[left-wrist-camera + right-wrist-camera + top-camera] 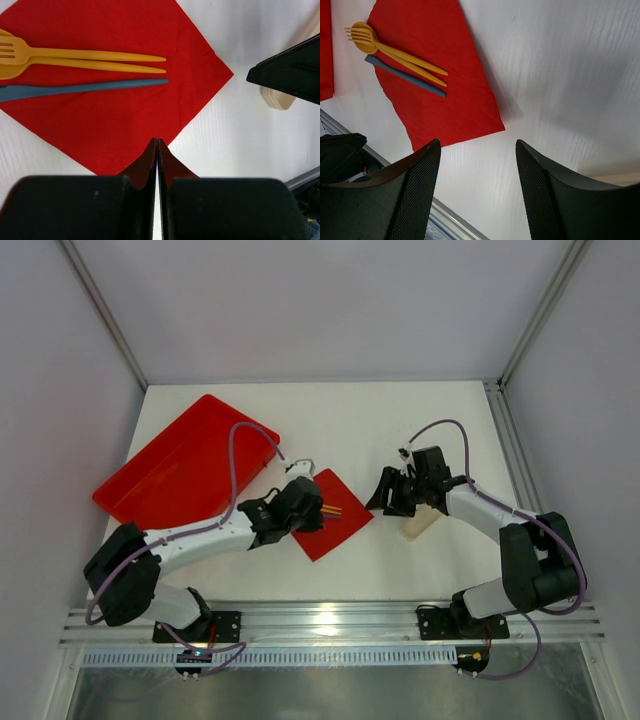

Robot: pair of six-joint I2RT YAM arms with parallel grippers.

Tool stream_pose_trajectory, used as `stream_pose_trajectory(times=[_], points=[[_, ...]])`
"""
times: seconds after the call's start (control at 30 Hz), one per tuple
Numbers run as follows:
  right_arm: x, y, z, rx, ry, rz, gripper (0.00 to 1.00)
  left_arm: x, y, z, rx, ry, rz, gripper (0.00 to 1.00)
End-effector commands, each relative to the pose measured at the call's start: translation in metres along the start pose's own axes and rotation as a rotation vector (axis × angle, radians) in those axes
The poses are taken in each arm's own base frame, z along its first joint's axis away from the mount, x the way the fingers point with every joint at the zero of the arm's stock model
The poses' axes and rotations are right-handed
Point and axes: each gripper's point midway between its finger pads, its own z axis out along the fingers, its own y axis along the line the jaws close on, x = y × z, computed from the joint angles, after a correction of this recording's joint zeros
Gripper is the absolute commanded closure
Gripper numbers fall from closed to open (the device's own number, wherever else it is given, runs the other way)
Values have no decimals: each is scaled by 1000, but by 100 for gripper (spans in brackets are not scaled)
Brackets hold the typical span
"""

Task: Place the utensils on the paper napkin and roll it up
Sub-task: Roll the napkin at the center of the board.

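the utensils (90,52) lie on the paper napkin (115,120) on the table (240,150). it looks thin and soft, best taken by a corner; the left gripper (156,142) is closed and empty, the right gripper (477,143) wide open.

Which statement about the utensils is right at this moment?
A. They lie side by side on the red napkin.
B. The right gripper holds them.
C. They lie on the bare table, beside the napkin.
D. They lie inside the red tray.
A: the left wrist view shows the utensils lying flat and close together on the paper napkin, and the right gripper is open with nothing between its fingers.
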Motion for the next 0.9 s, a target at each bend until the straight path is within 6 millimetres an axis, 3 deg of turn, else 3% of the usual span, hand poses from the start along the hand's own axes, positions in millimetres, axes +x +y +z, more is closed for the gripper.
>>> stream_pose_trajectory(times=[0.0, 0.2, 0.37, 0.73, 0.87], points=[[-11, 0, -1, 9, -50, -31, 35, -7, -15, 9, 98, -41, -19, 100], [-6, -7, 1, 30, -44, -23, 35, 7, -15, 22, 177, -8, -54, 100], [-3, -9, 4, 28, -35, -19, 36, 2, -28, 30, 279, -36, -83, 100], [-3, -13, 12, 33, -20, -10, 37, 12, -25, 56, 289, -7, -129, 100], [0, -13, 15, 24, -8, -4, 48, 12, -30, 58, 317, -2, -130, 100]])
